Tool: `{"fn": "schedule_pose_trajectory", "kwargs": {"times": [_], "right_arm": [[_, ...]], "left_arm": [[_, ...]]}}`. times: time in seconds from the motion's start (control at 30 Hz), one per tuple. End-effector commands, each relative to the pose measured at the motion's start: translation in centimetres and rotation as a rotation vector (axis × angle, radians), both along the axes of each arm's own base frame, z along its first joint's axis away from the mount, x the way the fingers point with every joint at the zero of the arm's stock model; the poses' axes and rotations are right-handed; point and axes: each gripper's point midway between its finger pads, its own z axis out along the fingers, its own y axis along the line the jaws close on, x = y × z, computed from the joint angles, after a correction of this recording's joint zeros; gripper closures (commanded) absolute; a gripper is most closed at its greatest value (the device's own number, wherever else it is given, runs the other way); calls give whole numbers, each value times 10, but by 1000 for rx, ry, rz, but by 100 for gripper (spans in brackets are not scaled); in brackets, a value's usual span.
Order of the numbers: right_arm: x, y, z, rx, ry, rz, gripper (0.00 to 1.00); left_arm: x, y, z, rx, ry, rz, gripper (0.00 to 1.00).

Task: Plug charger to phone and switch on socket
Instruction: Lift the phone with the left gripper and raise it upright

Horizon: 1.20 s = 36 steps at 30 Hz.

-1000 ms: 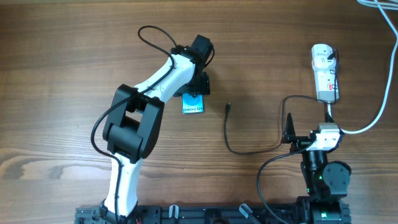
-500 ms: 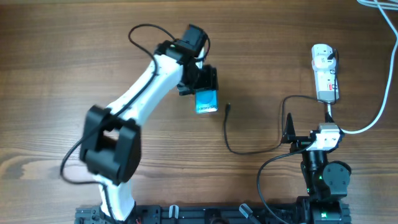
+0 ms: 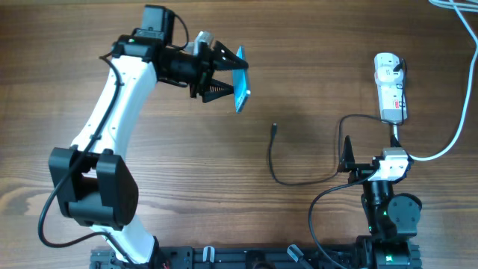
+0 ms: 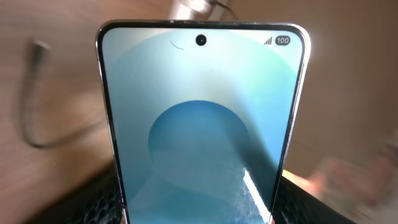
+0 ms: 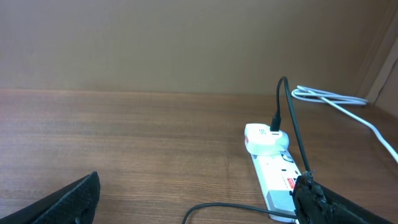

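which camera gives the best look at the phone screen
The left wrist view: the phone fills the frame, screen facing the camera. Overhead shows it only as a thin tilted cyan sliver held in the left gripper. The right wrist view does not show it.

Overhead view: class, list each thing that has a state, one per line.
Flat cyan-screened phone: lit, held in the air.
Left hand: shut on phone.
Right hand: open, empty.
Thin black charger cable: plugged into strip, tip free.
White power strip: switch unreadable.
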Motion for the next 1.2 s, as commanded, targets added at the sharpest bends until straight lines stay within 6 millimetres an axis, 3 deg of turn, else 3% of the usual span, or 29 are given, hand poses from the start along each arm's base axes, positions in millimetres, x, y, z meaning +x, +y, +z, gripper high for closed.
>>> {"fn": "schedule_pose_trajectory", "kwargs": {"times": [0.0,0.27,0.6,0.93,1.17], "right_arm": [[0,3,1,14,-4,15,0],[0,3,1,14,-4,15,0],[0,3,1,14,-4,14,0],[0,3,1,14,-4,15,0],[0,3,1,14,-4,14,0]], "left_arm": [[-17,6,58,-271,105,-54,24],[-11,16,59,-265,272,8,24],[-10,18,60,-272,292,15,24],[4,44,60,-281,282,85,24],[4,44,60,-281,281,86,24]]}}
